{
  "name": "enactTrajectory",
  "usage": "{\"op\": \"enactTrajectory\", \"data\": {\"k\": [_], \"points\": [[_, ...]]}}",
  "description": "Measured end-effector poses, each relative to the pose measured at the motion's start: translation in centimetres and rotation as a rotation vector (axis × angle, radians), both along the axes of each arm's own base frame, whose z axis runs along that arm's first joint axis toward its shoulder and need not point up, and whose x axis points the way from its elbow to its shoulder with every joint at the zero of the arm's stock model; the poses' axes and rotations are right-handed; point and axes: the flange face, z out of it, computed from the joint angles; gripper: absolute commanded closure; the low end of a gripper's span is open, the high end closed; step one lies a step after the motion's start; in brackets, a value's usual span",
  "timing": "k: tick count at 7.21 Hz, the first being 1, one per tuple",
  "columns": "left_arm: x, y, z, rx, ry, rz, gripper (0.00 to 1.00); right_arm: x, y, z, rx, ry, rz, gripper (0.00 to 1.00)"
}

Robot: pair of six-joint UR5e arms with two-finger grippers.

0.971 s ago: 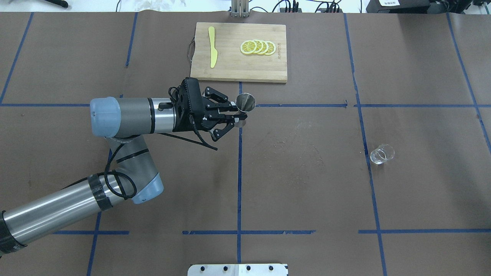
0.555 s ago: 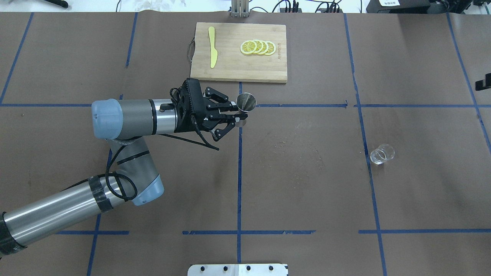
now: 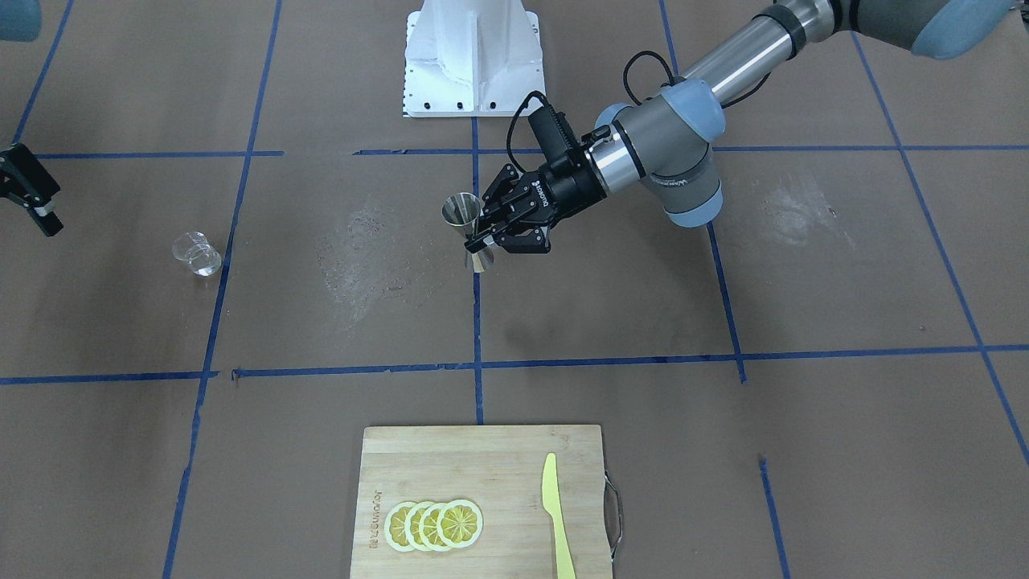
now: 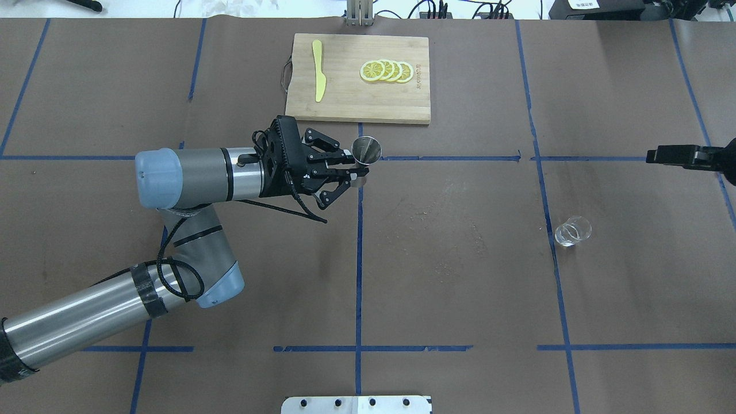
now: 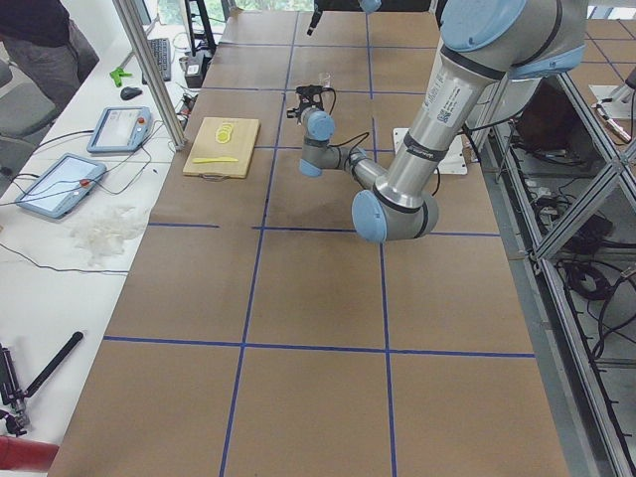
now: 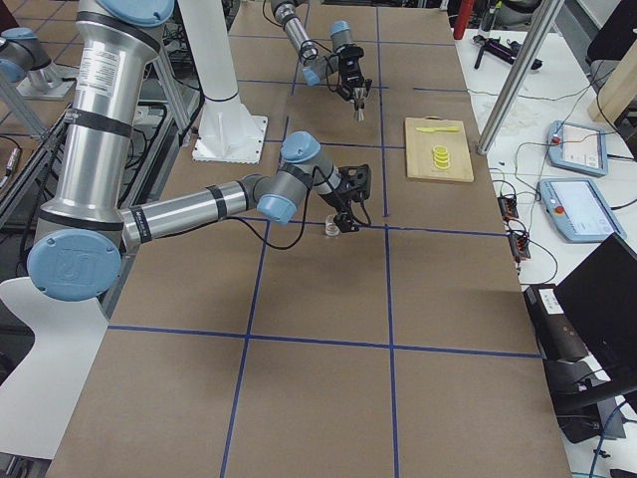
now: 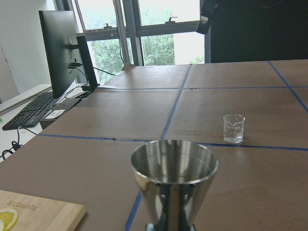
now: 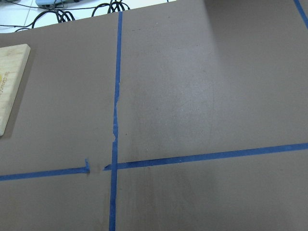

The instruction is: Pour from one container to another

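Jigger-holding is occupying the left gripper (image 4: 356,172): its 2 fingers are clamping the narrow waist of the steel jigger (image 4: 367,152), which is standing upright with its open cone facing up. In the overhead view the jigger is sitting at about 11 o'clock from the middle of the table (image 4: 460,299), with the cutting board (image 4: 345,100) near it at 12 o'clock. Its base is hanging well above the paper.

The glass cup (image 4: 572,231) is standing alone and upright at about 4 o'clock from the table's middle, well apart from the jigger, with nothing gripping it. It may be holding a little clear liquid, though that is too faint to confirm.

The right gripper (image 4: 656,155) is showing only at the frame's edge, at roughly 2 o'clock from the cup and well apart from it. Its jaws are standing wide open.

By my reading, the receiving vessel is secured and the step in hand is fetching the cup, so no pouring is happening yet. The next move is calling for the right gripper to come down around the cup's wall, close gently on the slippery glass, lift it level, carry it toward 9 o'clock, and tilt the pouring lip over the jigger's small mouth.
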Motion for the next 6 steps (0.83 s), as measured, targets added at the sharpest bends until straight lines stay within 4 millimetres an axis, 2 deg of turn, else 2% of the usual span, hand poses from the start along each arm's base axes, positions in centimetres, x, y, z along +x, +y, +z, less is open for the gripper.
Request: {"op": "enactTrajectory", "data": {"k": [3,5,6], "points": [[-0.3,0.1,0.9,-0.009,-0.002,-0.016,1.0,-9.1,4.3,-0.1,0.099,0.069,0.139,0.0],[-0.3,0.2,1.0,-0.01,-0.002,-0.017,1.0,-13.4,7.7,0.1,0.184,0.096,0.225,0.0],[-0.3,0.1,1.0,-0.01,-0.003,-0.018,1.0,-15.0,9.0,1.0,0.226,0.119,0.268,0.0]]}}
